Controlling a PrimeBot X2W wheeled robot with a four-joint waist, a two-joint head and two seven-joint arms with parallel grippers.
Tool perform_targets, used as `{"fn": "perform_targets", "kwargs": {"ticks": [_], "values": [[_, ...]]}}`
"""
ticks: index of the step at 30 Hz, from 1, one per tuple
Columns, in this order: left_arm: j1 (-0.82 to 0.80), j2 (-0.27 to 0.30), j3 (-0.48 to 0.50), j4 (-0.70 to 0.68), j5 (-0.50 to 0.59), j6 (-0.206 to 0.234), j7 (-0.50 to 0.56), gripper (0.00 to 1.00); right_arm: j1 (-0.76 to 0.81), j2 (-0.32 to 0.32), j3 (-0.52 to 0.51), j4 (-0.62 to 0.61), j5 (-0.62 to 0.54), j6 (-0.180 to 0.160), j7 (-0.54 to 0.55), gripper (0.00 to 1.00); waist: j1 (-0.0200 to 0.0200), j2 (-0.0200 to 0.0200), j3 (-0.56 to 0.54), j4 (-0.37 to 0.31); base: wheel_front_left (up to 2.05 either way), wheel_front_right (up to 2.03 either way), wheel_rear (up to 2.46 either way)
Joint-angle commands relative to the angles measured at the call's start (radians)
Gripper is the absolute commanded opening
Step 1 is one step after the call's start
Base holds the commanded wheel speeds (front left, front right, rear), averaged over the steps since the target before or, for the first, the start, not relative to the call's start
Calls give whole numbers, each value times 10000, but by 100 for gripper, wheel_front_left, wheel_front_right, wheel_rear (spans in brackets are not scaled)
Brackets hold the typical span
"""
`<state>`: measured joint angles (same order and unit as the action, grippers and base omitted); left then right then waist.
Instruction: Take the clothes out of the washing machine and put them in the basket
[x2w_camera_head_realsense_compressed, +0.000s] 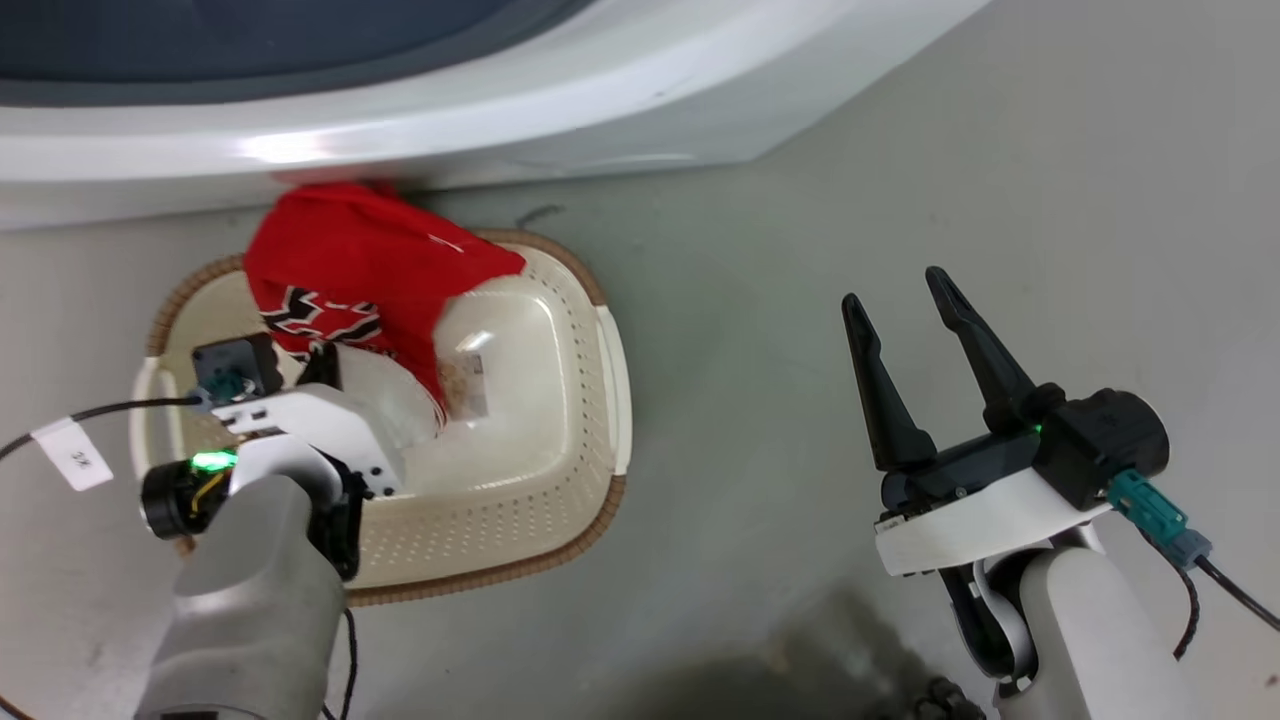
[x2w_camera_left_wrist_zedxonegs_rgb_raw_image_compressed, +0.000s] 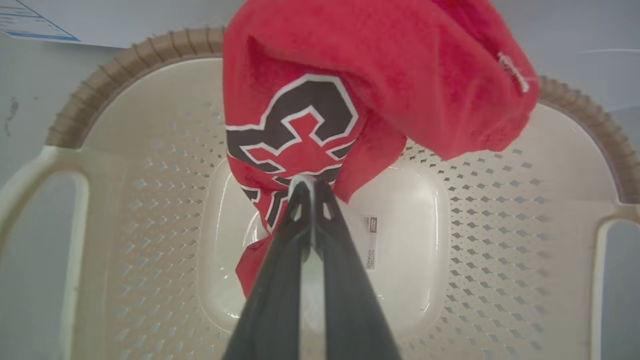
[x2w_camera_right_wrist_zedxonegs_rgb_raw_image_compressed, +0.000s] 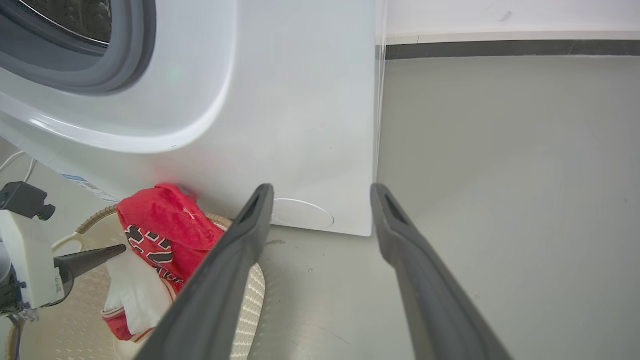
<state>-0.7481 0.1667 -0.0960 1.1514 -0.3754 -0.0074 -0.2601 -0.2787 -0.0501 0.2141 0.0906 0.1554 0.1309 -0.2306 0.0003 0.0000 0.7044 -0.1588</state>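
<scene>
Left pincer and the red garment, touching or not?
Touching. The left wrist view shows the left pincer shut, its tips pinching a fold of the red garment over the basket.

Smooth pale grey floor (x2w_camera_head_realsense_compressed: 800, 300), bare to the right; standing on it along the far side, the white washing machine (x2w_camera_head_realsense_compressed: 600, 90); just in front, close against its base, the cream basket (x2w_camera_head_realsense_compressed: 520, 520) with brown rim; beyond, a dark strip (x2w_camera_right_wrist_zedxonegs_rgb_raw_image_compressed: 500, 49) at the wall's foot.
</scene>
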Motion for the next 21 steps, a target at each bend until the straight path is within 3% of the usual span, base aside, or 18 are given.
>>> {"fn": "perform_targets", "kwargs": {"ticks": [1,4,5,7,8,21], "values": [[-239,143,71,69,-15,87,-66,0,-264,-3,73,3,85,-3,-114,100,-3,0,630,-398,0,0,0],[-325,252,160,38,24,111,-68,0,-352,-5,123,113,150,-3,-194,100,-3,0,705,-465,0,0,0],[-335,273,210,17,9,88,-62,5,-395,-5,141,172,154,-3,-222,100,-3,0,697,-476,0,0,0],[-261,275,239,-62,74,91,-62,50,-465,-5,146,274,192,-3,-256,100,-3,0,585,-472,0,0,0],[-171,275,256,-89,101,79,-61,100,-472,-5,154,339,210,-3,-272,100,-3,0,485,-459,0,0,0],[2191,-347,585,-1805,692,-319,-53,100,274,-8,-64,1085,-44,-3,-339,100,-3,0,-2521,122,0,0,0]]}}
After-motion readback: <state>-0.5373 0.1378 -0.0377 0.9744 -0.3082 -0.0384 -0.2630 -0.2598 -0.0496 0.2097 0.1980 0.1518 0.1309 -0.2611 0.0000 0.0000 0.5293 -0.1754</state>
